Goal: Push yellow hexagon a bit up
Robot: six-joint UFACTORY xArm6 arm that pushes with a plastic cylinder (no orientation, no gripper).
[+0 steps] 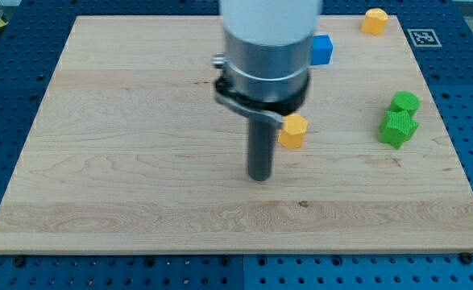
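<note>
A yellow hexagon block point(293, 130) lies right of the board's middle. My tip point(259, 176) rests on the board just below and to the left of it, a short gap apart. A second yellow block point(374, 21), also hexagon-like, sits at the view's top right near the board's edge. The arm's grey body point(267, 40) hangs over the top middle and hides part of the board behind it.
A blue cube point(322, 49) sits at the top, partly hidden by the arm. A green round block point(404, 102) and a green star-like block point(398, 128) touch each other at the right. A black-and-white marker point(422, 36) lies off the wooden board point(123, 161).
</note>
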